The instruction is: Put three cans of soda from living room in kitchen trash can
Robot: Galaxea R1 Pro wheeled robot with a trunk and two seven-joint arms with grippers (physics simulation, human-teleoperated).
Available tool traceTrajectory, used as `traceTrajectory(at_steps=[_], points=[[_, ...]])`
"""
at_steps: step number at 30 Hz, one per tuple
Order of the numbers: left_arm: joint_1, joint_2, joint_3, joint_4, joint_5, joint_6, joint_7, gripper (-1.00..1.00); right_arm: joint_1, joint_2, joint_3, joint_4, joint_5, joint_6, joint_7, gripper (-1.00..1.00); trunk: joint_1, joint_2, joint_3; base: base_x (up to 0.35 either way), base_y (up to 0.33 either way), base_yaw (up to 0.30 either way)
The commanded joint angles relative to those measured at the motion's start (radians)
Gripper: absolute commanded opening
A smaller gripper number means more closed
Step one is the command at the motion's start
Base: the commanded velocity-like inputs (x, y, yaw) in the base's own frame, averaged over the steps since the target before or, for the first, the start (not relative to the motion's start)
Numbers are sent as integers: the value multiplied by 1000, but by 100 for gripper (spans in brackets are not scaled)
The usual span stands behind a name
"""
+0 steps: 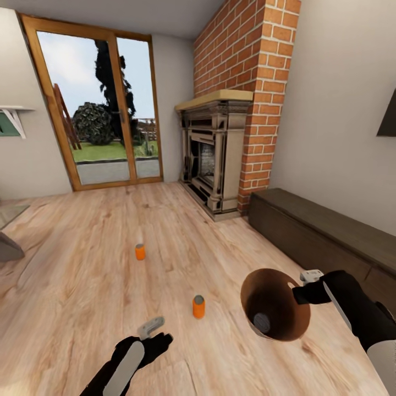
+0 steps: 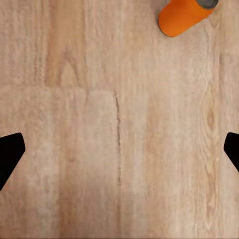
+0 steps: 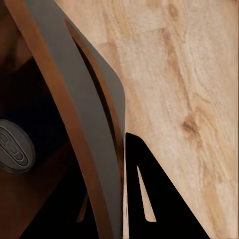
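my left jaws [image 1: 157, 330] are hanging wide, empty; the nearer orange can [image 1: 198, 307] is standing upright just ahead and slightly right of them; my right jaws [image 1: 297, 286] are gripping the bin [image 1: 275, 300].

Brick fireplace [image 1: 220, 148], glass door [image 1: 99, 104], dark bench [image 1: 324, 231].

one can [image 1: 262, 322] in the bin [image 1: 250, 291], two cans [image 1: 198, 306] on floor [image 1: 82, 286] leftward

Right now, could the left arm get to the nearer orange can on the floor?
Probably yes. The left gripper is open, and the nearer orange can stands just ahead of it on bare wood floor, with nothing between them.
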Motion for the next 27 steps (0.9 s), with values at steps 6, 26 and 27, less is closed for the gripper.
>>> traceTrajectory(at_steps=[6,26,27], points=[[-7,-79,0,20,-175,-2,98,100,-2,35,-4,48,-11,0,3,-100,0,0,0,338,-159,0],[-61,-95,-3,152,-196,-39,102,100,-2,39,1,33,-10,26,4,-100,0,0,0,320,-194,-52],[-61,-93,-1,154,-194,-39,99,100,-2,40,3,34,-9,27,4,-100,0,0,0,319,-195,-267]])
